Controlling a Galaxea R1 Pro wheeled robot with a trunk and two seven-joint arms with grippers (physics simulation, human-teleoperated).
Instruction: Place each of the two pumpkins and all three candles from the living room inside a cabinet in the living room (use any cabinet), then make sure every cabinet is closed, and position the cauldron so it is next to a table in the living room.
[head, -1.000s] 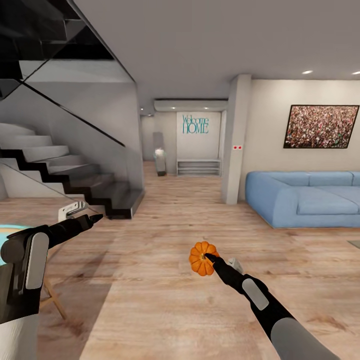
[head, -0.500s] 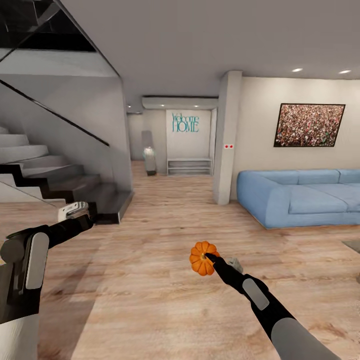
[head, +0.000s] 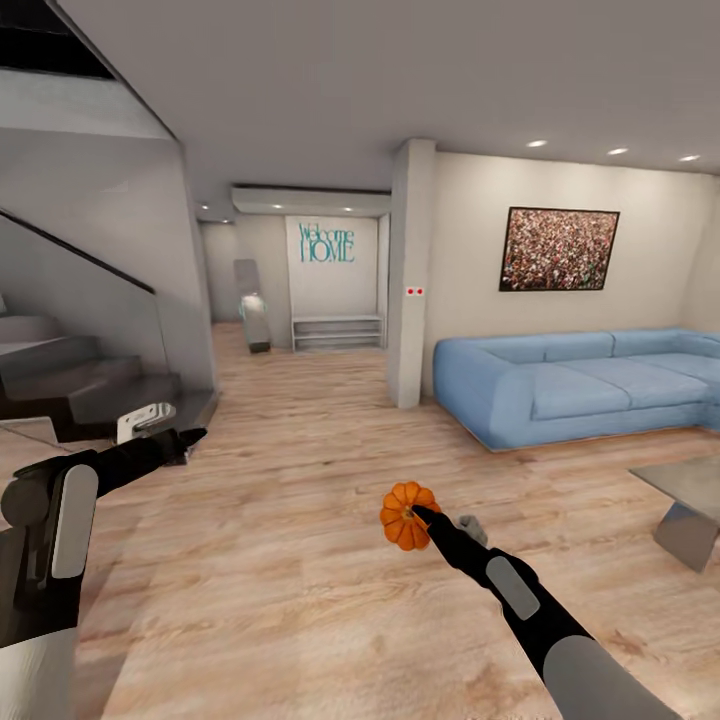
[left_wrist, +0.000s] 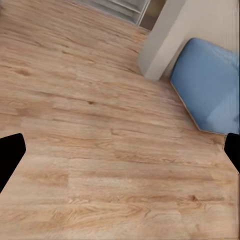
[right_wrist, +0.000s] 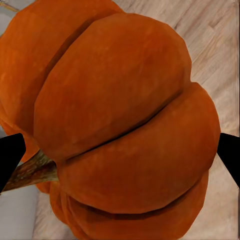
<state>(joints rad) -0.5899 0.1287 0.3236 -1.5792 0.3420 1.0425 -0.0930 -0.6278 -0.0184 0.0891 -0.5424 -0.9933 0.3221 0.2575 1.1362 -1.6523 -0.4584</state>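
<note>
Right gripper (head: 412, 513) is clenched on the pumpkin (head: 404, 515), held above the wood floor (head: 300, 560) well short of the blue sofa (head: 560, 385). Left gripper (head: 190, 438) is spread, empty, further from the sofa.

A blue sofa (head: 580, 385) stood against the pale wall under a framed picture (head: 558, 250). A square pillar (head: 408, 275) rose beside it, a grey low table (head: 690, 500) (only partly visible) nearer, and dark stairs (head: 70, 385) stood opposite, across the wood floor (head: 280, 560).
</note>
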